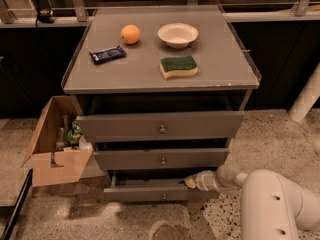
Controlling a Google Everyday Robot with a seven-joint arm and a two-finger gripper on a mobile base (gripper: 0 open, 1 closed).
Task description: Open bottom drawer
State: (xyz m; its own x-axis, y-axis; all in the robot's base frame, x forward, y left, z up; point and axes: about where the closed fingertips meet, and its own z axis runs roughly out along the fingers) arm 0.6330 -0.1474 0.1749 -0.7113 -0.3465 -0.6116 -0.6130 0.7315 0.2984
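The grey cabinet (pixel 160 74) has three drawers. The bottom drawer (pixel 145 193) is the lowest one, with a flat grey front and a small round knob (pixel 163 196). It stands pulled out a little, further than the middle drawer (pixel 160 159) above it. My gripper (pixel 190 182) is at the top right edge of the bottom drawer's front, reaching in from the right on the white arm (pixel 270 199).
On the cabinet top lie an orange (pixel 130 34), a white bowl (pixel 177 35), a green and yellow sponge (pixel 178 66) and a dark snack bar (pixel 107 54). An open cardboard box (pixel 55 144) with bottles stands on the floor at the cabinet's left. A white post (pixel 306 96) is at the right.
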